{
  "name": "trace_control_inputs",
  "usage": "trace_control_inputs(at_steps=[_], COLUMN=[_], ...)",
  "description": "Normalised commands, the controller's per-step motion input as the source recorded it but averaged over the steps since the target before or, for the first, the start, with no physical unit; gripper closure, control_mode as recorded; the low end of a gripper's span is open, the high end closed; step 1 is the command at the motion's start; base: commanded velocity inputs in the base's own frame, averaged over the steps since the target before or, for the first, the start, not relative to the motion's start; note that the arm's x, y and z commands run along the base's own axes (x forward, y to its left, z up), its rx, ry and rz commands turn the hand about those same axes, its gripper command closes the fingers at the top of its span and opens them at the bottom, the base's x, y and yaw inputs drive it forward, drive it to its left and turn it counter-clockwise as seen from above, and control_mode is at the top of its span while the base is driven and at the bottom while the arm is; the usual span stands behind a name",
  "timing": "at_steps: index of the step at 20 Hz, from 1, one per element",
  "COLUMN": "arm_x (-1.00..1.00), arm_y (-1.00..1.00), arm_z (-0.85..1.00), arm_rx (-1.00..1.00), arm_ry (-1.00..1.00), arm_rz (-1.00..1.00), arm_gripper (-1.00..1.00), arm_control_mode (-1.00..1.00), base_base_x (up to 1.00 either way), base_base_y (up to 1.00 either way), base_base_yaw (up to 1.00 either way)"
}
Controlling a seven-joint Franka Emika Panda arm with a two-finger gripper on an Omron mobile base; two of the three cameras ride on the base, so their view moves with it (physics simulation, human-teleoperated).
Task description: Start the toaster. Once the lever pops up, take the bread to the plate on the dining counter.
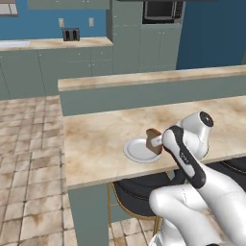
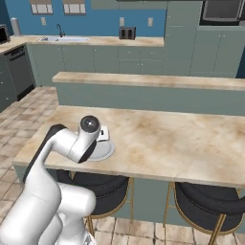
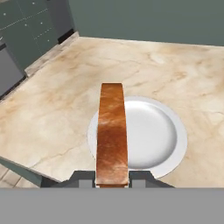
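The white jointed arm with dark joints (image 1: 192, 163) rises from the base, bends at the elbow and reaches forward and down. Its two small dark fingers (image 3: 85, 178) are closed on the near end of a thin brown-crusted bread slice (image 3: 112, 131), held on edge between them.

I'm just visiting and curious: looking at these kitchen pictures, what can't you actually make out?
- Whether the bread touches the plate: in the hand view it stands edge-on above it, and the gap is unreadable.
- The gripper: the picture's bottom edge cuts it off in the hand view.
- Bread in the right base view: the arm's joint covers it.
- The toaster: too small and far off in the left base view to show its levers.
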Motion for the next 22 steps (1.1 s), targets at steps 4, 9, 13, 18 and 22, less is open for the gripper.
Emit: trace_control_inputs(at_steps=[4,9,13,18,22], arm_x=[0.18,0.15,0.11,0.19,0.23], arm_y=[0.00,0.00,0.01,0.03,0.03], arm_z=[-0.10,-0.13,-0.13,-0.15,-0.17], arm_rx=[0.00,0.00,0.00,0.00,0.00], arm_ry=[0.02,0.02,0.02,0.01,0.00], arm_rz=[0.00,0.00,0.00,0.00,0.00], arm_gripper=[1.00,1.00,1.00,1.00,1.00], arm_control_mode=[-1.00,-1.00,-1.00,-1.00,-1.00], base_base_x=[0.00,0.00,0.00,0.00,0.00], base_base_y=[0.00,0.00,0.00,0.00,0.00], base_base_yaw=[0.00,0.00,0.00,0.00,0.00])
